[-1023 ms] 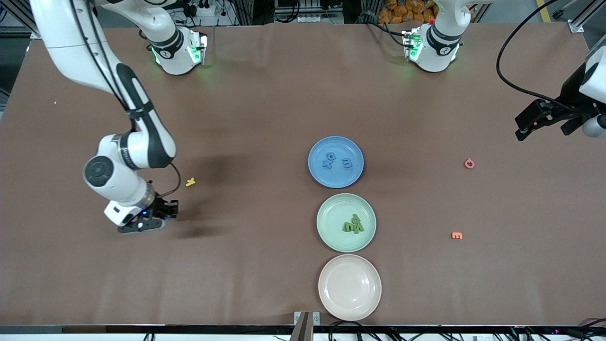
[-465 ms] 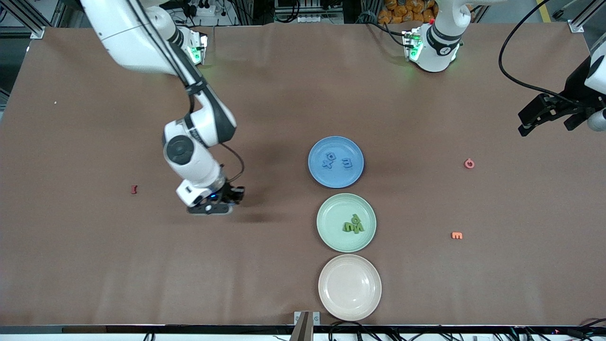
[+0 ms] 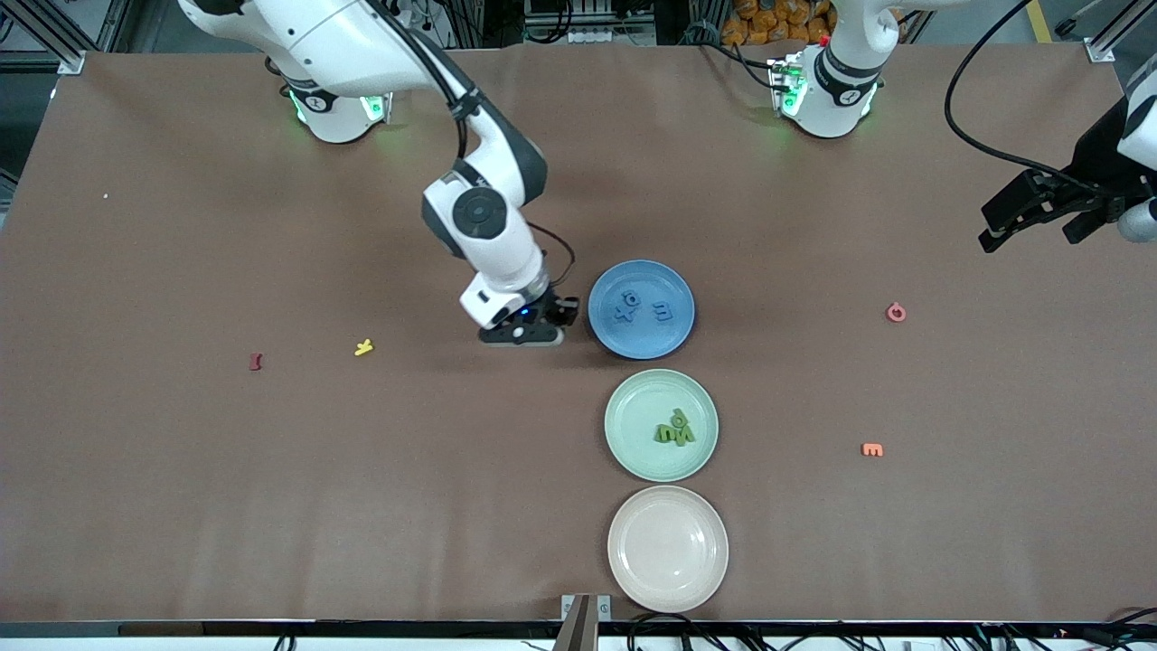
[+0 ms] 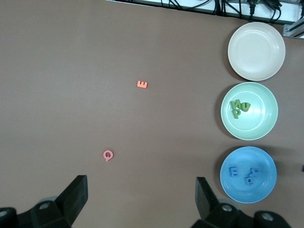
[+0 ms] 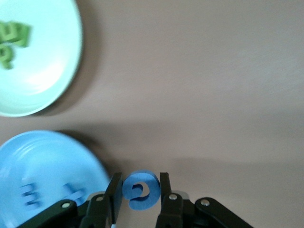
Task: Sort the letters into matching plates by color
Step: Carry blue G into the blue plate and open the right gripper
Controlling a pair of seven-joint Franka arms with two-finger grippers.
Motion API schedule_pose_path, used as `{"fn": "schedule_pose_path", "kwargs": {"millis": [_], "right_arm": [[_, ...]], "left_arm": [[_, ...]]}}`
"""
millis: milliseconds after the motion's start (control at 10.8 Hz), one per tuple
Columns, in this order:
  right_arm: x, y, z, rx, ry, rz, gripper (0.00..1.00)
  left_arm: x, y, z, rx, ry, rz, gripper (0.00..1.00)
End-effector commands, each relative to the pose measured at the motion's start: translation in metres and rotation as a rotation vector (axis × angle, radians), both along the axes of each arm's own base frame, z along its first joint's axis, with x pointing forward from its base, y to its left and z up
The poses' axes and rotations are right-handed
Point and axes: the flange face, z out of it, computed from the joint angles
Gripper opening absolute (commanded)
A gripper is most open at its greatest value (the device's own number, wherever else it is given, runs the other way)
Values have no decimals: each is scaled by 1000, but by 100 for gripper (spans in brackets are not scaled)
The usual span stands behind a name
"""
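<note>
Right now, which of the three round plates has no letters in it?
The beige-cream round plate, nearest the front camera; the medium blue plate and pale mint green plate both hold letters.

The blue plate (image 3: pixel 671 338), green plate (image 3: pixel 633 450) and cream plate (image 3: pixel 667 548) look like smooth plastic with a soft sheen. The letters (image 3: pixel 673 430) look matt, foam-like. The brown table cover (image 3: pixel 271 506) is matt, faintly creased. The arms' shells are glossy white plastic.

Blue plate (image 3: pixel 673 339) holds blue letters (image 3: pixel 662 312); mint green plate (image 3: pixel 633 452) holds green letters (image 3: pixel 675 432); cream plate (image 3: pixel 667 547) is plain.
</note>
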Motion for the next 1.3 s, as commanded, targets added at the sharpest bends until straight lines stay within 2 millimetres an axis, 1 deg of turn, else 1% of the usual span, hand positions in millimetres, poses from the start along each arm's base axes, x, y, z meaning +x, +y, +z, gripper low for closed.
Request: {"fn": "schedule_pose_path", "kwargs": {"millis": [0, 186, 372, 465, 558, 651, 744, 930, 1023, 1116, 1209], "right_arm": [[-5, 62, 2, 66, -6, 9, 29], [-16, 89, -2, 87, -6, 47, 29], [-18, 107, -8, 114, 1, 62, 29], [-23, 115, -11, 124, 7, 74, 30], [-26, 121, -13, 130, 11, 76, 36], [-28, 123, -14, 130, 20, 71, 99], [-27, 121, -14, 127, 15, 80, 100], [-20, 115, -6, 119, 2, 104, 100], [-9, 101, -1, 85, 20, 127, 100], [6, 81, 5, 48, 33, 163, 100], [28, 53, 11, 17, 32, 190, 100]], "left_arm": [[-13, -3, -6, -16, 66, -57, 100], [-14, -2, -10, -11, 82, -92, 100], [-12, 1, -14, -10, 92, -86, 100], [-10, 2, -22, -7, 115, -94, 100], [-10, 1, -25, -4, 125, -105, 100], [-10, 1, -26, 2, 133, -106, 100], [-10, 1, -26, 4, 133, -106, 100], [-9, 1, -28, 6, 136, -105, 100], [-8, 3, -29, 6, 139, -102, 100], [-8, 2, -31, 6, 146, -104, 100], [-8, 2, -30, 8, 145, -102, 100]]}}
